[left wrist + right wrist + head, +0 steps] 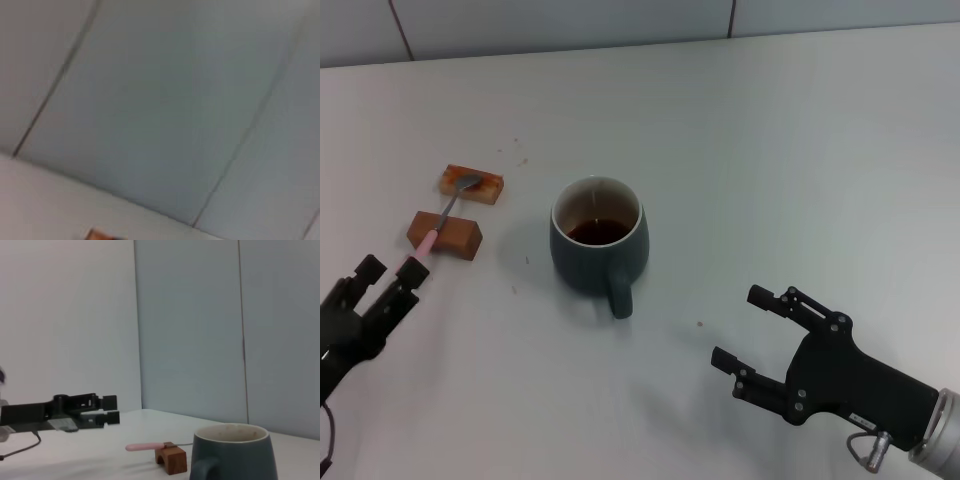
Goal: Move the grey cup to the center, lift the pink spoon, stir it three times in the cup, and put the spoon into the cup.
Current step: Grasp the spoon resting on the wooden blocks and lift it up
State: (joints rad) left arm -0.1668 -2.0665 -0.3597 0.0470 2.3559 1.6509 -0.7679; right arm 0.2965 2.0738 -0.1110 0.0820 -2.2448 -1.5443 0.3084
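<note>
- Two grippers sit low in the head view. Right gripper is at lower right, fingers spread apart and holding nothing, tips aimed toward frame centre.
- Left gripper is at the lower left edge, fingers spread apart. The tips sit right at the pink end of the spoon; they do not pinch it.
- Grey cup is near frame centre, upright, dark liquid inside, handle pointing toward the bottom edge. It is well apart from the right gripper's tips, bare white table between them.
- Pink spoon is left of the cup, apart from it. It bridges two brown blocks: handle over the near block, bowl resting on the far block.
- Spoon's long axis runs diagonally, pink handle end toward lower left, at the left gripper, and metal bowl toward upper right.
- Right wrist view: cup in front, near block with the pink handle sticking out beyond it, left gripper farther off, higher than the handle.
- Wall panels run behind the table at the top.
</note>
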